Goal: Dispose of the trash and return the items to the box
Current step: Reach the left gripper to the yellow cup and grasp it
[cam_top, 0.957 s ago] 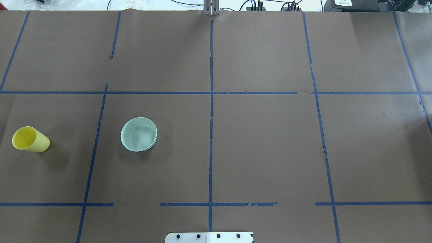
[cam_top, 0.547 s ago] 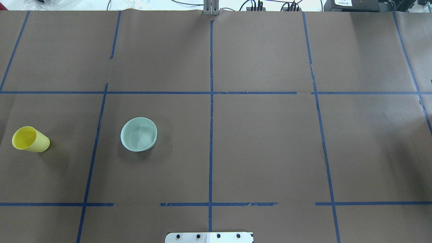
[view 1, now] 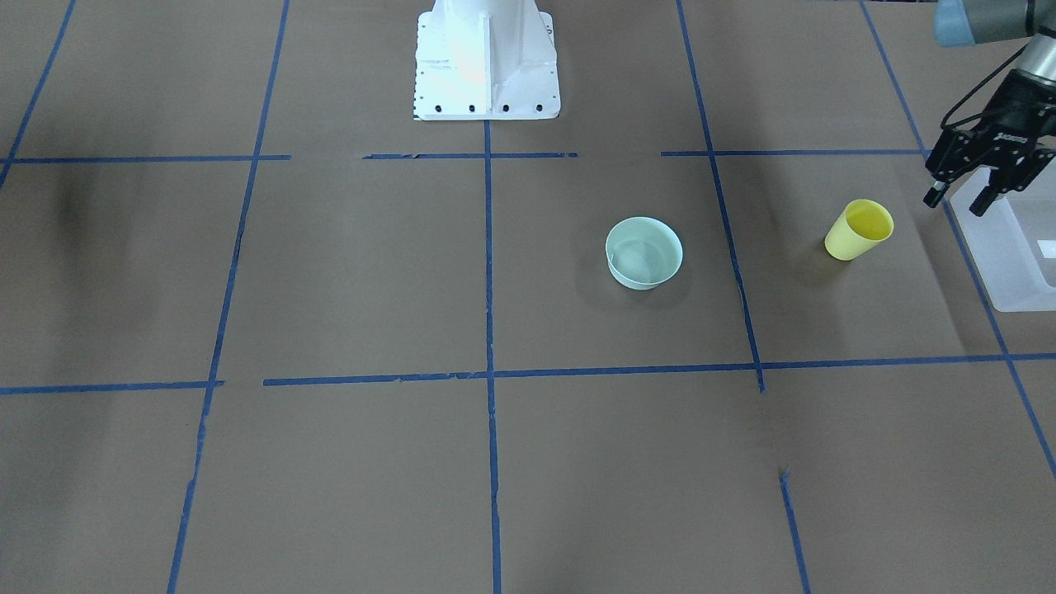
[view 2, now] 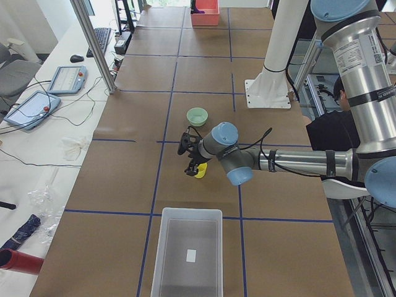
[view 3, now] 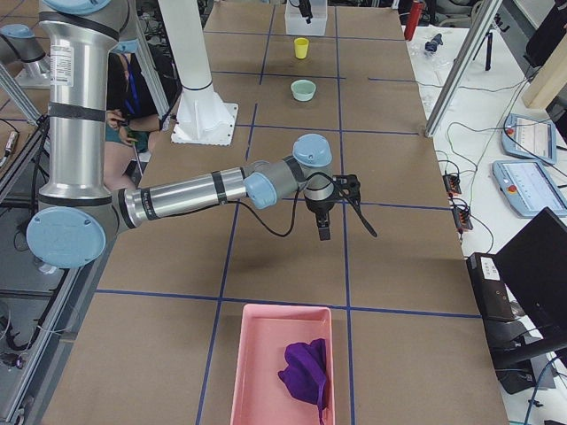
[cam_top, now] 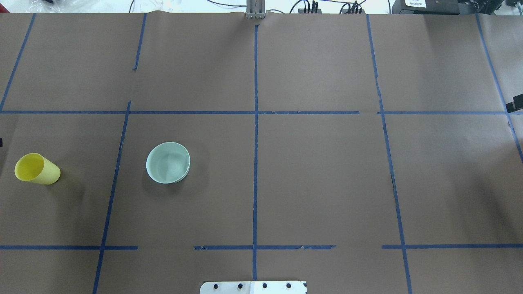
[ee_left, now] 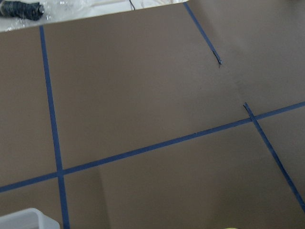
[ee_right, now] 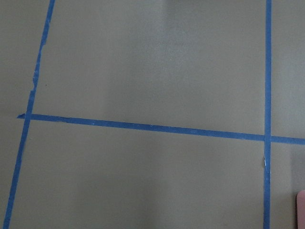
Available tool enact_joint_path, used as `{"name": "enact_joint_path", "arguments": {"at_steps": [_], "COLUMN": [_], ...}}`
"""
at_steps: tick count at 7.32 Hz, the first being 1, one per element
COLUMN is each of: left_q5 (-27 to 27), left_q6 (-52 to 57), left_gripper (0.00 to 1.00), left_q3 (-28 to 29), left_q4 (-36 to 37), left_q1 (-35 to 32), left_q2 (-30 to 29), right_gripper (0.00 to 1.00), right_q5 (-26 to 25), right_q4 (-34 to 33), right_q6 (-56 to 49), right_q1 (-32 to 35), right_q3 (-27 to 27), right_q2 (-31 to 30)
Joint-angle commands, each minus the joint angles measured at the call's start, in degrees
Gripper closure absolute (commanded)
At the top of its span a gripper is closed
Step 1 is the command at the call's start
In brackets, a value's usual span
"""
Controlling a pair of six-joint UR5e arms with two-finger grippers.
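Observation:
The yellow cup [view 1: 860, 229] stands upright on the brown table, also in the overhead view [cam_top: 36, 168]. The mint-green bowl [view 1: 644, 252] stands upright nearer the table's middle [cam_top: 168, 162]. The frosted white box [view 1: 1011, 247] sits at the table's left end [view 2: 189, 253], with nothing showing inside. My left gripper [view 1: 955, 202] is open and empty, in the air between the cup and the box's corner. My right gripper [view 3: 323, 212] hangs over the table's right part, far from both items. It is open.
A pink tray [view 3: 266, 372] holding a purple cloth [view 3: 306, 372] sits at the table's right end. The white robot base [view 1: 487, 66] stands at the near middle edge. Blue tape lines grid the table. A seated person [view 2: 337, 124] is beside the robot.
The cup and bowl have not moved. In the overhead view a dark sliver has come in at the right edge, and a smaller one at the left edge.

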Motion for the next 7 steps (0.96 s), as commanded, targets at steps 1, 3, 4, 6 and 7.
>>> {"name": "enact_joint_path", "arguments": {"at_steps": [1, 3, 4, 6, 7], "left_q5": [4.5, 4.7, 5.2, 5.5, 5.7], "left_q6": [-3.8, -3.7, -3.7, -3.6, -3.3], "left_gripper": [0.41, 0.41, 0.41, 0.88, 1.00], "left_q3": [2.4, 4.0, 4.4, 4.7, 4.4], "left_q4": [-0.3, -0.3, -0.4, -0.4, -0.4], "left_q1": [5.0, 7.7, 9.4, 11.4, 12.2], "left_q2": [-0.2, -0.3, -0.3, -0.4, -0.6], "right_gripper": [0.00, 0.00, 0.00, 0.00, 0.00], "right_q5": [-0.1, -0.2, -0.4, -0.4, -0.4], "right_q4": [5.4, 5.5, 5.5, 5.5, 5.5], "right_q6": [0.0, 0.1, 0.1, 0.0, 0.1], "right_q1": [0.0, 0.0, 0.0, 0.0, 0.0], "right_q3": [0.0, 0.0, 0.0, -0.1, -0.1], "right_q2": [-3.3, -3.4, -3.4, -3.6, -3.6]}}
